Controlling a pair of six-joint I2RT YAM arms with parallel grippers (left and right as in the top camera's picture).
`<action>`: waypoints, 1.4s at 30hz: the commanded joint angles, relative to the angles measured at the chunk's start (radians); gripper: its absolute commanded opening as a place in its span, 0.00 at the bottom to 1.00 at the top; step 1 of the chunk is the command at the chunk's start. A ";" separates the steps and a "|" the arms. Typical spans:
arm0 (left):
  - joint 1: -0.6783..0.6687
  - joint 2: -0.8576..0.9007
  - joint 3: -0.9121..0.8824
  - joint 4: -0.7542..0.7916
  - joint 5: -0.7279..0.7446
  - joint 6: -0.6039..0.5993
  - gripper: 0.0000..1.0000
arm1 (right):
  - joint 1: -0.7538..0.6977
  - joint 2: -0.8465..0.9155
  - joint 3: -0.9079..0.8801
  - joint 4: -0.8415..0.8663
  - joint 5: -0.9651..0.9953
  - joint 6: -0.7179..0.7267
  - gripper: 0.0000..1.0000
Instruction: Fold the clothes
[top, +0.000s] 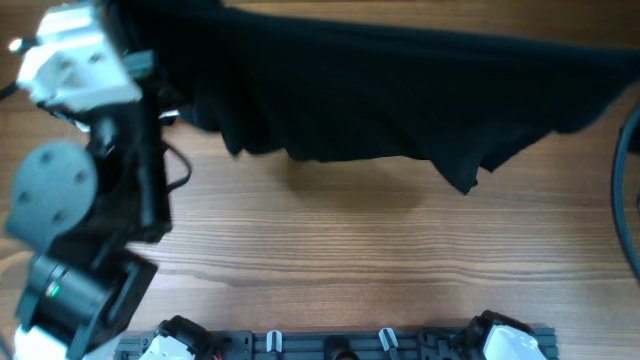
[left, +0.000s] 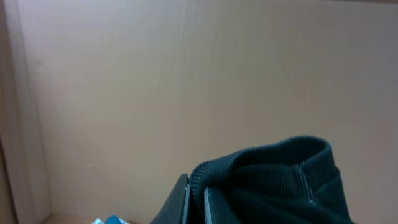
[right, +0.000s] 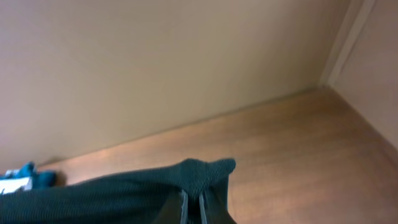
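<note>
The black shirt hangs stretched across the far half of the overhead view, lifted off the table, with its lower edge drooping toward the wood. My left gripper is shut on a ribbed black edge of the shirt. My right gripper is shut on a pinched corner of the black fabric. In the overhead view the left arm stands at the left; the gripper tips themselves are hidden by the cloth and the right gripper is out of that frame.
The wooden table shows below the hanging shirt. A grey rail with clips runs along the near edge. A dark cable curves at the right edge. A blue and white item lies far left in the right wrist view.
</note>
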 joint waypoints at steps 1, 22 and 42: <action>0.006 -0.104 0.016 -0.062 -0.063 0.024 0.04 | -0.023 0.003 0.067 -0.090 0.094 -0.024 0.04; 0.045 0.625 0.016 -0.189 0.056 -0.237 0.04 | 0.027 0.779 0.074 -0.134 0.108 -0.182 0.05; 0.095 1.175 0.016 0.768 0.198 -0.213 1.00 | 0.071 1.226 0.076 0.535 0.097 -0.073 0.91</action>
